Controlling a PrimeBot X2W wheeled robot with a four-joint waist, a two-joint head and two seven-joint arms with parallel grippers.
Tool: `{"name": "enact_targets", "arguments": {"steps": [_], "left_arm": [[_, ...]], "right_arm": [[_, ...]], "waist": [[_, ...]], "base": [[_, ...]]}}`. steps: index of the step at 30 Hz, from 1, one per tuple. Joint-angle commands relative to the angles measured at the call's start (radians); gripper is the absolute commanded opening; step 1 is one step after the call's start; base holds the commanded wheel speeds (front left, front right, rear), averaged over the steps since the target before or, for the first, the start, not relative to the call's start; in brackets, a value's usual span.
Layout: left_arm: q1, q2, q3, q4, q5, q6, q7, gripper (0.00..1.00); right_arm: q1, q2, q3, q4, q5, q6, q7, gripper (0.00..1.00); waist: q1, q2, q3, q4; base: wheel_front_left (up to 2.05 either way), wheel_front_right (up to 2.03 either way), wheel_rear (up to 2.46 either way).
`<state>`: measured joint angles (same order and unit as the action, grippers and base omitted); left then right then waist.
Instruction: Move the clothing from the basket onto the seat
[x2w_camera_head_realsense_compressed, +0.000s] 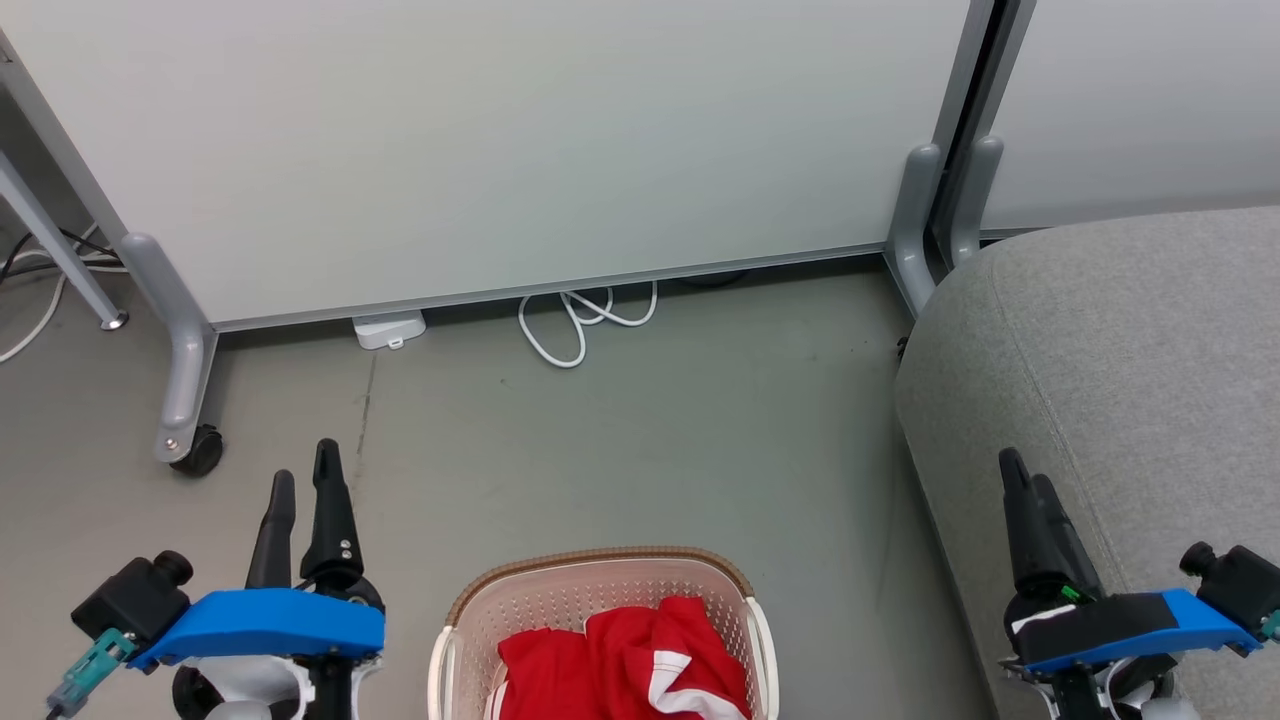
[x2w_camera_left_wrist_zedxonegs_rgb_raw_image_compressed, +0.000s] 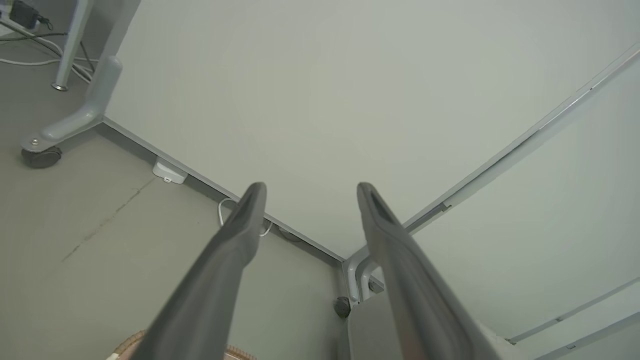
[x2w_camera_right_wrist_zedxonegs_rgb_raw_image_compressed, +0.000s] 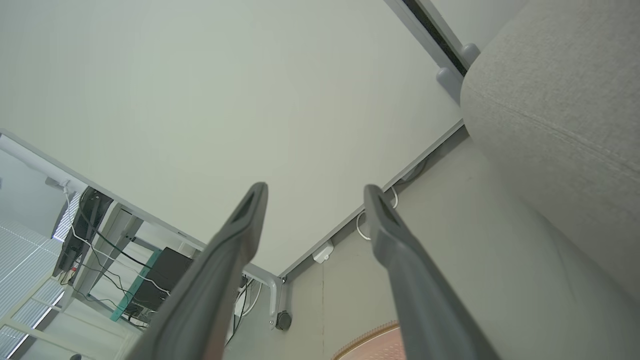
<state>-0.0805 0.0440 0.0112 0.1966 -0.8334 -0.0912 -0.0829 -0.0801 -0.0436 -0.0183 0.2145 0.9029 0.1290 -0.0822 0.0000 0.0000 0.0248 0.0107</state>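
No garment has been lifted yet, I'd say: the clothing (x2w_camera_head_realsense_compressed: 620, 660) lies heaped in the basket (x2w_camera_head_realsense_compressed: 600, 556) on the floor, between the two arms. The left gripper (x2w_camera_head_realsense_compressed: 305, 465) and right gripper (x2w_camera_head_realsense_compressed: 1025, 470) both stand wide open, holding nothing. The seat (x2w_camera_head_realsense_compressed: 1130, 350) is off to the right. The first reach looks due: one gripper swings in, dips past the rim and pinches a red fold

Red white-striped clothing (x2w_camera_head_realsense_compressed: 620, 662), cream perforated brown-rimmed basket (x2w_camera_head_realsense_compressed: 560, 600), grey woven seat (x2w_camera_head_realsense_compressed: 1130, 340)
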Motion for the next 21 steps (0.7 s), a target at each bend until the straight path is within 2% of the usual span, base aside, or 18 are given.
{"name": "enact_targets", "arguments": {"steps": [1, 10, 21], "left_arm": [[-0.027, 0.007, -0.018, -0.013, 0.066, 0.004, -0.013, 1.00], [-0.029, 0.008, -0.056, 0.002, 0.223, 0.014, -0.040, 1.00], [-0.032, 0.017, -0.100, 0.023, 0.363, 0.023, -0.071, 1.00]], "right_arm": [[-0.028, -0.007, 0.007, -0.007, -0.051, 0.001, -0.014, 1.00], [-0.028, -0.007, 0.020, 0.002, -0.189, 0.002, -0.040, 1.00], [-0.023, -0.008, 0.030, 0.018, -0.327, 0.002, -0.071, 1.00]], "waist": [[0.0000, 0.0000, 0.001, 0.001], [0.0000, 0.0000, 0.004, 0.004], [0.0000, 0.0000, 0.005, 0.009]], "base": [[0.00, 0.00, 0.00], [0.00, 0.00, 0.00], [0.00, 0.00, 0.00]]}}
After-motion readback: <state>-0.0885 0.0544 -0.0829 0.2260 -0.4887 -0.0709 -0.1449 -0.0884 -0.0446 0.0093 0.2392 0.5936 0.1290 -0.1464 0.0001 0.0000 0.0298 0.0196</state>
